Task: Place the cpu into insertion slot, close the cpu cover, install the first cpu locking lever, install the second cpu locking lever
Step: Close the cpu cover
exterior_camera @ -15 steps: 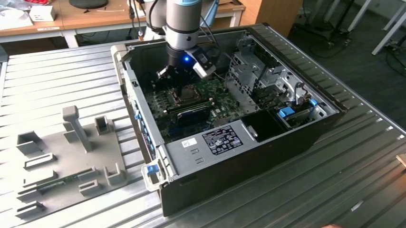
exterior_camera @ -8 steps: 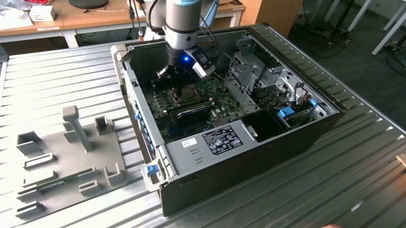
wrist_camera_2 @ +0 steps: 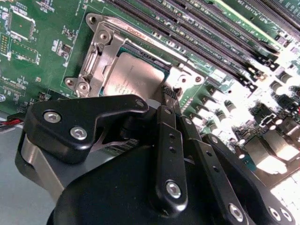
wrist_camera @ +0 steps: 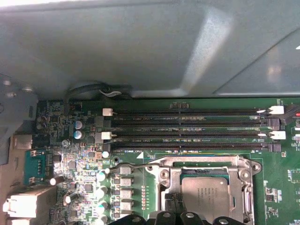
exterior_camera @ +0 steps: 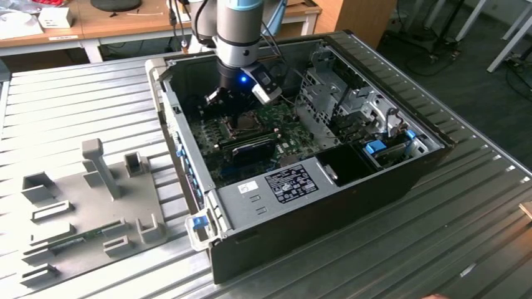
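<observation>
Cpu in insertion slot; memory slots just beside; case on table, fixture plate at exterior view's left.

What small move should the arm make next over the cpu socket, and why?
Probably a short push down at the edge of the cpu cover, to work a locking lever. In the second wrist view the cpu already sits framed by that cover, which lies flat, and the end effector hangs right at its edge. I can't make out the lever itself.
</observation>
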`<action>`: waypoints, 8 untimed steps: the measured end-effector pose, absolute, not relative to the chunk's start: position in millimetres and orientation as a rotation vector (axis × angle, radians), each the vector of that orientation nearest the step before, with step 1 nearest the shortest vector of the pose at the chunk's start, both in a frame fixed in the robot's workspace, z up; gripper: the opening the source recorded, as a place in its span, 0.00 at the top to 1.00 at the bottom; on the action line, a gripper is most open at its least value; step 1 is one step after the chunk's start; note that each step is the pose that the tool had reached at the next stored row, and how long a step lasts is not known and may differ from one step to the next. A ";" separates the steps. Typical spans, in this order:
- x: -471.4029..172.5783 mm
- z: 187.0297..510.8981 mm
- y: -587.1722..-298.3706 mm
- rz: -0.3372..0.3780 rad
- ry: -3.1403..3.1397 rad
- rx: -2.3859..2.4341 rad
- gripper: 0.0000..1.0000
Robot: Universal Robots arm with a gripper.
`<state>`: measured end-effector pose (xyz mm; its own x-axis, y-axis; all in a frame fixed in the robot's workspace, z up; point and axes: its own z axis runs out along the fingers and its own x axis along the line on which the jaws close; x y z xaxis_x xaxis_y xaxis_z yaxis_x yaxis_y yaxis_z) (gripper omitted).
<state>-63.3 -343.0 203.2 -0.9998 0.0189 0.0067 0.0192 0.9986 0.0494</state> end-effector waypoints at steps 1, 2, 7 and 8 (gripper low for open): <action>-63.3 203.2 -343.0 -0.078 -3.134 -0.030 0.89; -63.3 203.2 -343.0 -0.078 -3.134 -0.030 0.89; -64.2 202.6 -342.9 -0.078 -3.135 -0.030 0.89; -64.5 202.6 -343.0 -0.077 -3.136 -0.030 0.89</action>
